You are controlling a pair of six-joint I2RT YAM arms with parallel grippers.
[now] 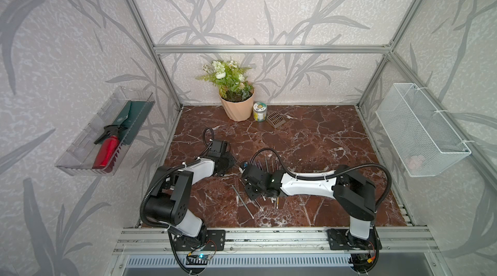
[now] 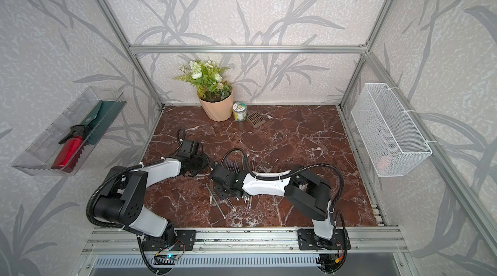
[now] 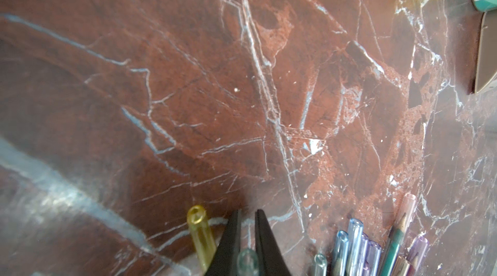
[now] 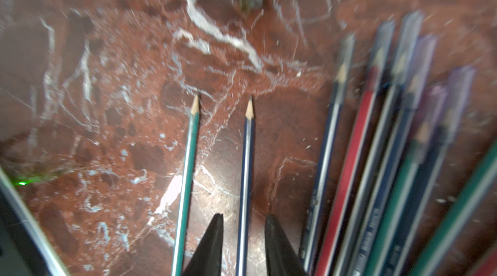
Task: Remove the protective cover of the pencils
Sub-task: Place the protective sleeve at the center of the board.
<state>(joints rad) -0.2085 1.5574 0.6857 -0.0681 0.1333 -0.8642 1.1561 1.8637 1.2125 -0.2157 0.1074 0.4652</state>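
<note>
- Right wrist view: the right gripper point(image 4: 244, 216) stands with jaws parted, astride a dark blue striped wooden pencil point(image 4: 248, 153) that lies bare-tipped on the red-brown marble-patterned tabletop point(image 4: 121, 126). A green pencil point(image 4: 189, 153), also bare, lies just beside it.
- Left wrist view: the left gripper point(image 3: 248, 211) is nearly closed and, as far as the frame's edge shows, pinches a pale translucent plastic cap point(image 3: 247, 261). A yellow translucent cap point(image 3: 200, 230) lies loose beside it.
- Near by, the other pencils point(image 4: 390, 126) fan out, wearing blue-purple caps point(image 3: 355, 234).
- The caps look light, slick and crushable, so pinch them gently mid-length. The pencils are stiff and prone to roll; hold the barrel, clear of the brittle tip.
</note>
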